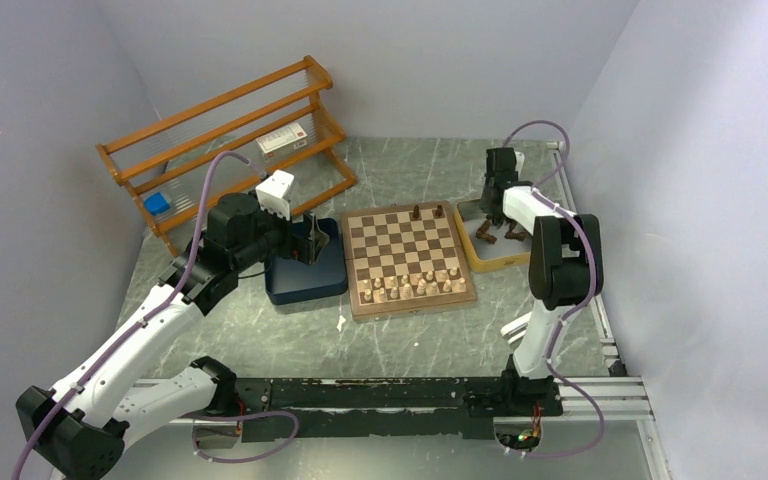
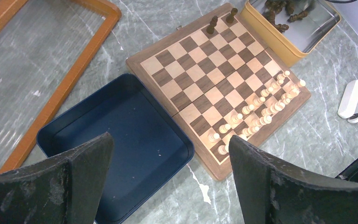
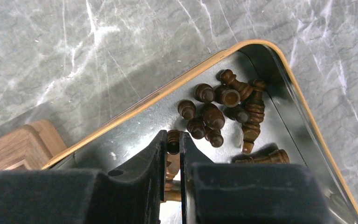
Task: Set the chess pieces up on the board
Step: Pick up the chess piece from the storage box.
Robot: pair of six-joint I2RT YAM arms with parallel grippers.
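Logging from my remote station, I entered the board [image 1: 405,250] as lying flat on the grey marbled table [image 1: 400,330]. Two dark chess pieces [image 1: 416,212] stood upright on its far row, and pale chessmen [image 1: 410,287] filled the two rows at its near edge. A yellow-rimmed tin [image 3: 191,74] sat just beside the board's right side, holding a heap of dark chessmen [image 3: 214,116], most of them lying down. My right gripper [image 3: 173,136] was down inside that tin, clenched on one dark piece [image 3: 173,143]. A blue tray [image 2: 135,116] sat just beside the board's left side. My left gripper [image 2: 170,140] hovered over it, spread wide, grasping nothing. A wooden rack [image 1: 230,130] stood beyond the tray, well left of the board.
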